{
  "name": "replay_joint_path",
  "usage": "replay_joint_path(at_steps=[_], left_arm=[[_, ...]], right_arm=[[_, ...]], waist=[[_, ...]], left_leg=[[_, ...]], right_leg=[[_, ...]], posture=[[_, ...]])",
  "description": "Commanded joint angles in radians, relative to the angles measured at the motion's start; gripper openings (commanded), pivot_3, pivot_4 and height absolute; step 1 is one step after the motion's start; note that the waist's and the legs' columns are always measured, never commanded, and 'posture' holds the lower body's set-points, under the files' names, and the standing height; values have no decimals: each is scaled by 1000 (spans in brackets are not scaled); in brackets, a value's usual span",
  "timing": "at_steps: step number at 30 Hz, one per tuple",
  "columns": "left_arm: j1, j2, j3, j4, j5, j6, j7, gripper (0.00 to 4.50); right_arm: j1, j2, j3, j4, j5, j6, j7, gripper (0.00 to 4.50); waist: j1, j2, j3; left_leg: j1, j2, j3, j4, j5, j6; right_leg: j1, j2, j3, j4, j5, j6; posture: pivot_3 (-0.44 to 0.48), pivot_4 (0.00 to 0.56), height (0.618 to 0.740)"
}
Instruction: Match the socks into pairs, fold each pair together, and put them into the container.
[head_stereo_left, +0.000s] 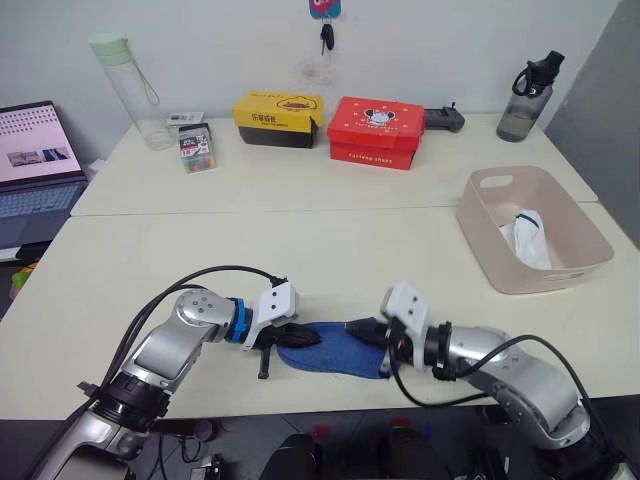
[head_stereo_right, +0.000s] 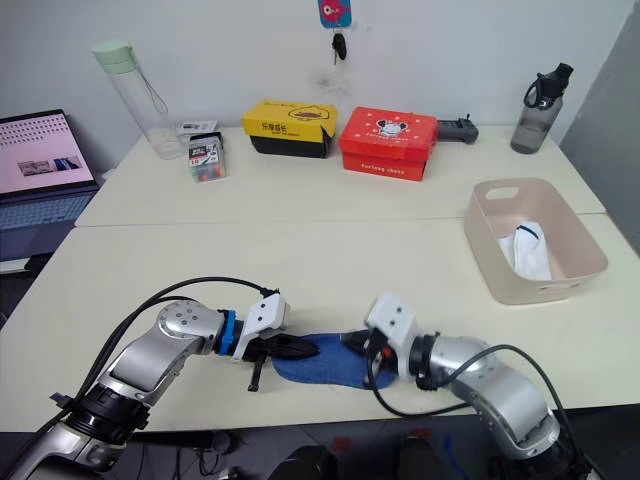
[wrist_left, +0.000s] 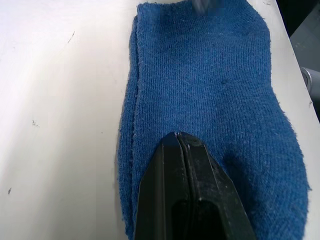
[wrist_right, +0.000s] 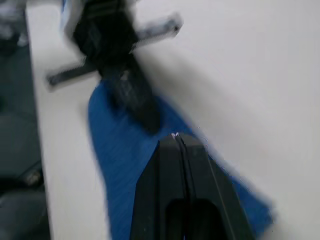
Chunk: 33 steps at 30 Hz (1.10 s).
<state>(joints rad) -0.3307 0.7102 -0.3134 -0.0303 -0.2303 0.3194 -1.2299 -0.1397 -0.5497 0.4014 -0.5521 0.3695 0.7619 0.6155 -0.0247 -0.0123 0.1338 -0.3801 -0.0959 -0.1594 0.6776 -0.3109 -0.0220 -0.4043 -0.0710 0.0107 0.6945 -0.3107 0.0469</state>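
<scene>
A medium blue pair of socks (head_stereo_left: 330, 350) lies flat, one sock on the other, near the table's front edge. My left gripper (head_stereo_left: 298, 335) rests shut on its left end, fingertips (wrist_left: 177, 137) pressed together on the fabric. At the sock's right end my right gripper (head_stereo_left: 366, 330) is shut too, its tips (wrist_right: 175, 136) over the blue cloth. The pale pink container (head_stereo_left: 540, 280) stands at the right of the table with a white sock (head_stereo_left: 527, 238) inside.
At the back stand a yellow box (head_stereo_left: 278, 118), a red box (head_stereo_left: 377, 130), a clear bottle (head_stereo_left: 130, 90), a dark bottle (head_stereo_left: 527, 97) and a small packet (head_stereo_left: 196, 148). A laptop (head_stereo_left: 35, 160) sits far left. The table edge runs just below the socks.
</scene>
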Motion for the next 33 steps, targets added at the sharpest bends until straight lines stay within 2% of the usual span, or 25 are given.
replay_joint_path(at_steps=[1, 7, 10, 12, 14, 17, 22, 28, 31, 33], left_arm=[[25, 10, -19, 17, 44, 10, 13, 0], [36, 12, -13, 21, 48, -4, 16, 0], [42, 10, -9, 21, 49, -46, 14, 0], [49, 11, -7, 15, 48, -68, 12, 0], [53, 12, -7, 16, 53, -88, 14, 0], [62, 15, -11, 21, 67, -123, 15, 0], [84, 22, -10, 15, 74, -155, 10, 0], [88, 17, -7, 18, 79, -172, 14, 0], [90, 14, -2, 18, 80, -180, 17, 0], [91, 15, 2, 14, 77, -180, 17, 0]], right_arm=[[31, -56, 20, 26, -55, -57, 40, 38], [119, -128, -15, 2, -91, -143, 64, 38], [136, -108, -105, -66, -35, -104, 38, 38], [137, -61, -215, -123, 72, -18, -2, 38], [143, -27, -313, -170, 171, 67, -33, 421], [166, -32, -369, -214, 221, 142, -58, 1360], [212, -38, -286, -214, 129, 166, -141, 3097], [255, 4, -197, -168, 72, 182, -215, 3097], [243, -28, -146, -182, 30, 146, -196, 2475], [228, -75, -96, -191, -22, 106, -174, 1803]], waist=[[-1, 0, 0], [-1, 0, -4], [-1, -1, -5], [-1, -1, -5], [-1, -1, -5], [0, -1, -5], [-1, -1, -5], [-2, 0, -5], [-2, -1, -7], [-2, 0, -7]], left_leg=[[0, 0, 0, 0, 0, 0], [0, 0, 0, 0, 0, 0], [0, 0, 0, 0, 0, 0], [0, 0, 0, 0, 0, 0], [0, 0, 0, 0, 0, 0], [0, 0, 0, 0, 0, 0], [0, 0, 0, -1, 0, 0], [0, 0, 0, -1, 0, 0], [1, 1, 0, -1, 0, 0], [1, 0, 0, -1, 0, 0]], right_leg=[[0, 0, 0, 0, 0, 0], [0, 0, 0, 0, 0, 0], [0, 0, 0, 0, 0, 0], [0, 0, 0, 0, 0, 0], [0, 0, 0, 0, 0, 0], [0, 0, 0, 0, 0, 0], [0, 0, 1, 0, 0, 0], [0, 0, 0, 0, 0, 0], [0, 0, 0, 0, 0, 0], [0, 0, 1, 0, 0, 0]], posture=[[0, 150, 726], [0, 150, 726], [0, 150, 726], [0, 150, 726], [0, 150, 726], [0, 150, 726], [0, 150, 726], [0, 150, 726], [0, 150, 726], [0, 150, 726]])
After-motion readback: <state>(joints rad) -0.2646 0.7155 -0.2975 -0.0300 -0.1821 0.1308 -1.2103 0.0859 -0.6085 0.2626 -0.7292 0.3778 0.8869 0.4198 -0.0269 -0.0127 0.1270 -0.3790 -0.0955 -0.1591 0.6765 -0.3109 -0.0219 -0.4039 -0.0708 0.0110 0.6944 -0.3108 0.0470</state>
